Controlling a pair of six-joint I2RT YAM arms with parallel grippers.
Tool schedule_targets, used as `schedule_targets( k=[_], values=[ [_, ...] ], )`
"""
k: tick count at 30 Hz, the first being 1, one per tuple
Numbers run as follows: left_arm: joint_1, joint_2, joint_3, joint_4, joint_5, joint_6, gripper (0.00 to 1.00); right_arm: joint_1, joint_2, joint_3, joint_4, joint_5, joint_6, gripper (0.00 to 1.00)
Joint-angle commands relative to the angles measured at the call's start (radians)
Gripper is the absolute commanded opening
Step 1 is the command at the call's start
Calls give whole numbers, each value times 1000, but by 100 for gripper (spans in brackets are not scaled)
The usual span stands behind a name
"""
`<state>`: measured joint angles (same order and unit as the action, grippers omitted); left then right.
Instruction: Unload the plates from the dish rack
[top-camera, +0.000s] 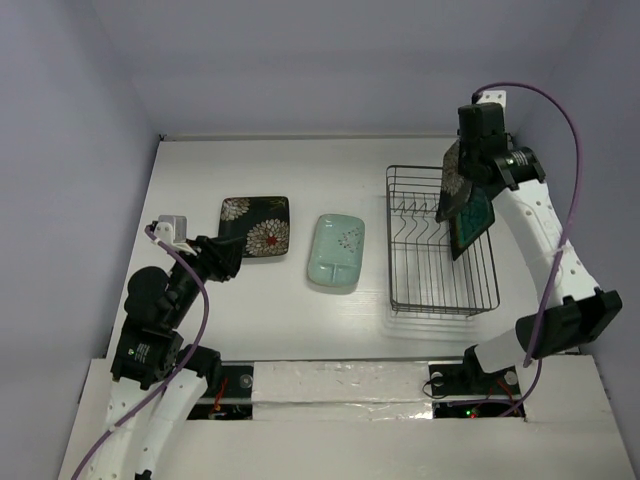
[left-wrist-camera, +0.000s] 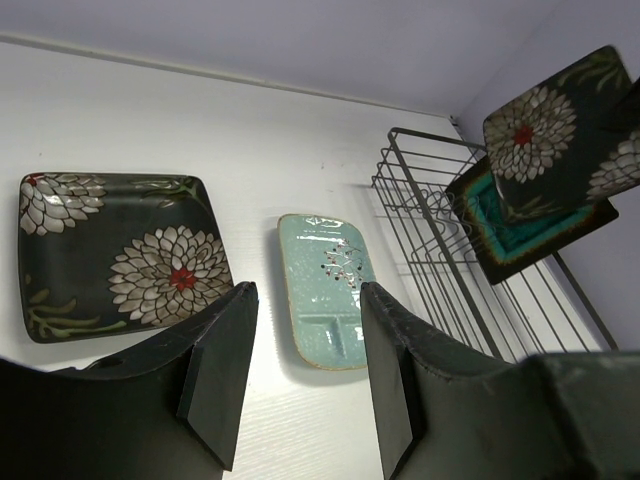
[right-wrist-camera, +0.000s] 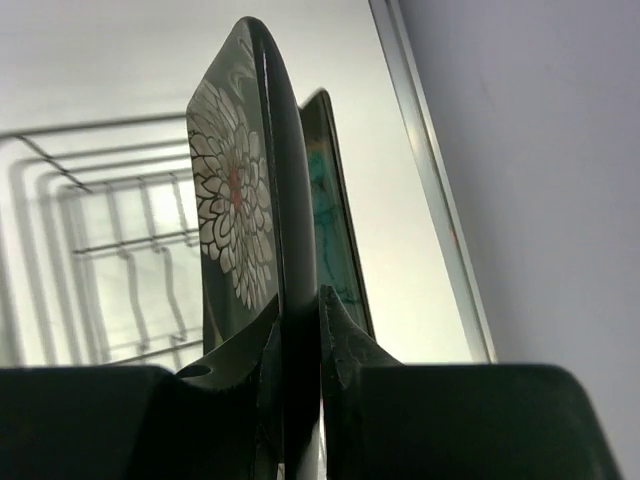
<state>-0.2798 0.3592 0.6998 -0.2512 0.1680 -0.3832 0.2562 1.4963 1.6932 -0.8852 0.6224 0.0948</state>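
Note:
A dark flower plate (top-camera: 256, 225) and the mint-green oblong plate (top-camera: 336, 250) lie flat on the table left of the wire dish rack (top-camera: 440, 300). My right gripper (top-camera: 462, 187) is shut on the rim of the second dark flower plate (right-wrist-camera: 240, 220), holding it upright above the rack. The teal-centred plate (top-camera: 474, 224) stands in the rack just behind it and shows in the right wrist view (right-wrist-camera: 335, 230). My left gripper (left-wrist-camera: 300, 370) is open and empty, low over the table near the first flower plate (left-wrist-camera: 115, 255) and the mint plate (left-wrist-camera: 325, 285).
The rack (left-wrist-camera: 440, 240) sits near the right wall. A raised white ledge (top-camera: 340, 385) runs along the table's near edge between the arm bases. Walls close the table on the left, back and right.

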Motion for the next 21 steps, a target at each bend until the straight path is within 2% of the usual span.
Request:
schedule_targets(
  k=[1, 4, 5, 10, 12, 14, 15, 18, 21],
  values=[
    [5, 14, 0, 43, 13, -5, 43, 34, -117, 105, 94, 19, 46, 0],
    [14, 17, 0, 46, 16, -5, 42, 84, -174, 63, 216, -143, 98, 0],
    [14, 15, -2, 46, 18, -5, 43, 122, -186, 4, 265, -214, 150, 0],
    [24, 21, 1, 44, 16, -5, 43, 244, -173, -171, 630, -427, 322, 0],
    [24, 23, 0, 44, 16, -5, 43, 273, -119, -226, 742, -535, 431, 0],
    [24, 26, 0, 43, 15, -5, 43, 313, -73, -251, 923, -614, 544, 0],
    [24, 26, 0, 44, 16, -3, 43, 325, -8, -253, 968, -665, 572, 0],
    [33, 27, 0, 44, 16, -5, 42, 383, 124, -208, 1104, -698, 655, 0],
    [33, 29, 0, 43, 16, -3, 43, 420, 220, -167, 1169, -708, 741, 0]
  ],
)
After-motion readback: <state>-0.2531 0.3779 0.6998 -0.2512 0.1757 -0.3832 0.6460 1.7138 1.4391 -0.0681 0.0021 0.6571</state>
